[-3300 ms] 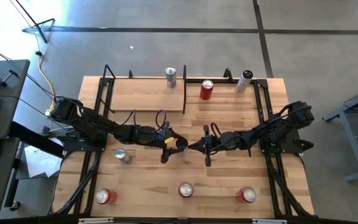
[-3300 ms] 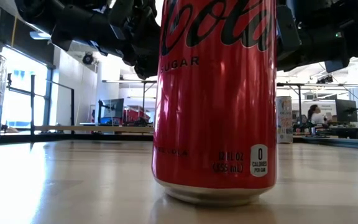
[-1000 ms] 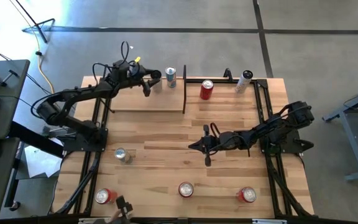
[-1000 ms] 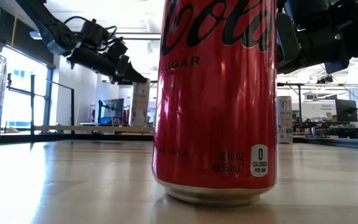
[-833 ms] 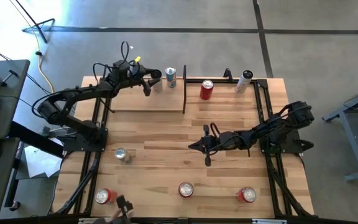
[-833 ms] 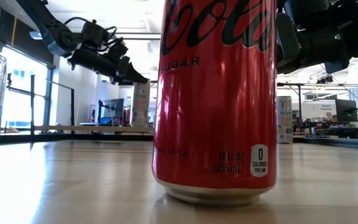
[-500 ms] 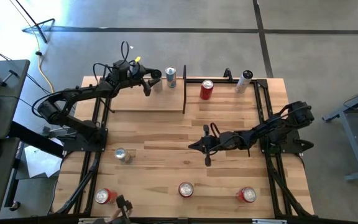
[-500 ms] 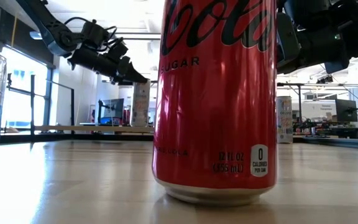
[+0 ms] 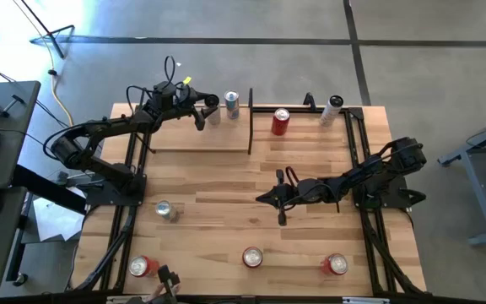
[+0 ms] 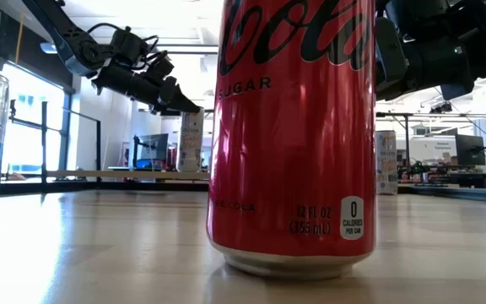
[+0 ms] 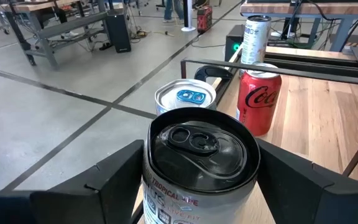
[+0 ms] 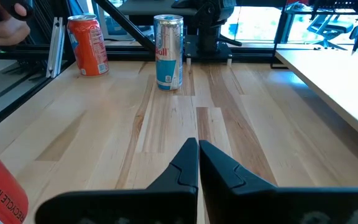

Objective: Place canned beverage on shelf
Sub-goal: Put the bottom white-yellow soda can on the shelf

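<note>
- The left arm reaches from the table's left edge toward the far side, stretched out over the shelf [image 9: 199,135], a pale wood platform in the far left part of the table with a thin upright panel at its right end.
- The left gripper [image 9: 205,111] sits above the far edge of the shelf, its two dark fingers [image 11: 104,180] spread wide on either side of a dark-topped can [image 11: 201,163]; whether the pads press the can's sides cannot be told.
- That can carries a white label with the word "TROPICAL" partly readable near its rim.
- Just beyond it stands a silver can with a blue tab [image 11: 185,99], which in the overhead view [image 9: 232,104] is on the shelf's far edge, close to the end panel.
- On the other side of the panel, a red Coca-Cola can [image 9: 280,122] stands on the table, and a tall pale can with a dark top [image 9: 332,110] stands near the far right corner.
- The right arm lies low across the right half of the table, with the right gripper [image 9: 278,199] near the table's middle, fingers pressed together and holding nothing.
- The right wrist view shows a blue and silver Red Bull can [image 12: 168,51] and an orange can [image 12: 87,45] standing well apart from those closed fingertips.
- Along the near edge stands a red can [image 9: 251,257]; the table-level camera sees it very close [image 10: 294,135], reading "SUGAR", "0 CALORIES PER CAN" and "12 FL OZ".
</note>
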